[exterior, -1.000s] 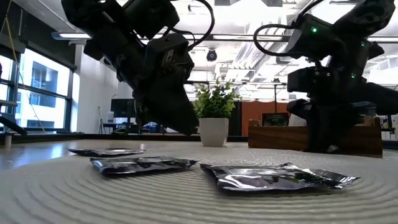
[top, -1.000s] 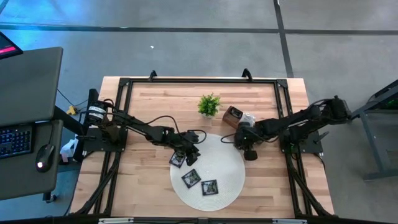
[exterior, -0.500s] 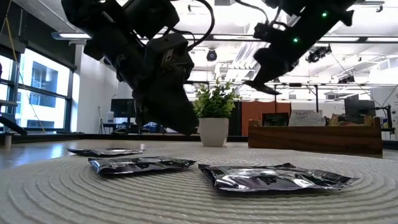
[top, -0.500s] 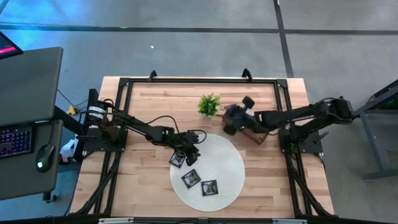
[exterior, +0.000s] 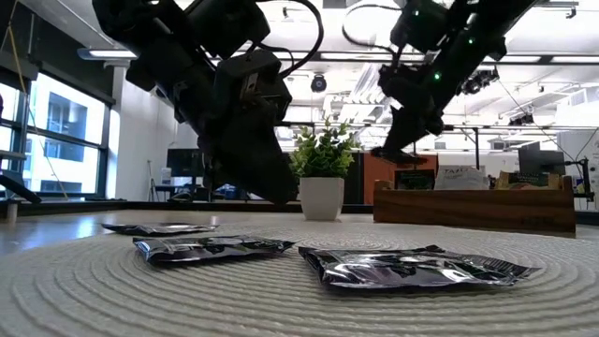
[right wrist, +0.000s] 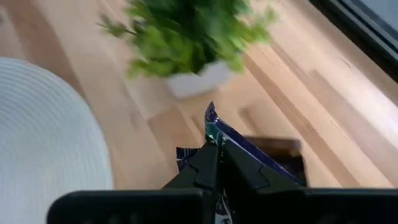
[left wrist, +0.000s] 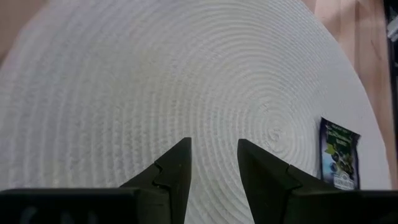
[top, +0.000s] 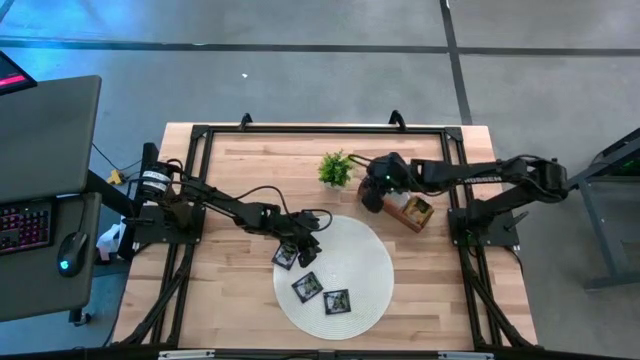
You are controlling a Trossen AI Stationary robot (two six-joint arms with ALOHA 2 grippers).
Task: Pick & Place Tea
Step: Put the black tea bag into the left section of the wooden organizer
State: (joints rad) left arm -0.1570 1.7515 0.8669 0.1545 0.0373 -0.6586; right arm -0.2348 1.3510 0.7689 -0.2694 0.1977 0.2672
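Three black tea sachets lie flat on the round white mat (top: 360, 262): one at its left edge (top: 285, 258) and two nearer the front (top: 307, 287) (top: 337, 301). My left gripper (top: 303, 243) hangs open just above the mat's left part, with bare mat between its fingers (left wrist: 213, 163). My right gripper (top: 374, 198) is raised over the far-left end of the brown wooden tray (top: 410, 210), beside the potted plant (top: 336, 168), and is shut on a dark sachet (right wrist: 249, 158). My right gripper pinches the dark sachet between its two shut fingers (right wrist: 205, 165). One pointed corner (right wrist: 210, 118) sticks out past the fingertips and the rest runs back beside them. The sachet is lifted clear, above the tray's dark opening (right wrist: 277, 149) and near the plant pot (right wrist: 196, 78).
The plant (exterior: 323, 178) stands on the wood just beyond the mat. The tray (exterior: 473, 208) runs slantwise right of it and holds more packets. A black frame (top: 320, 130) borders the table. The far-right part of the mat is bare.
My right gripper has risen from low at the mat's right edge and moved toward the table's far edge, ending over the tray's far-left end beside the plant, tipped over as it went. The three sachets on the mat have stayed put.
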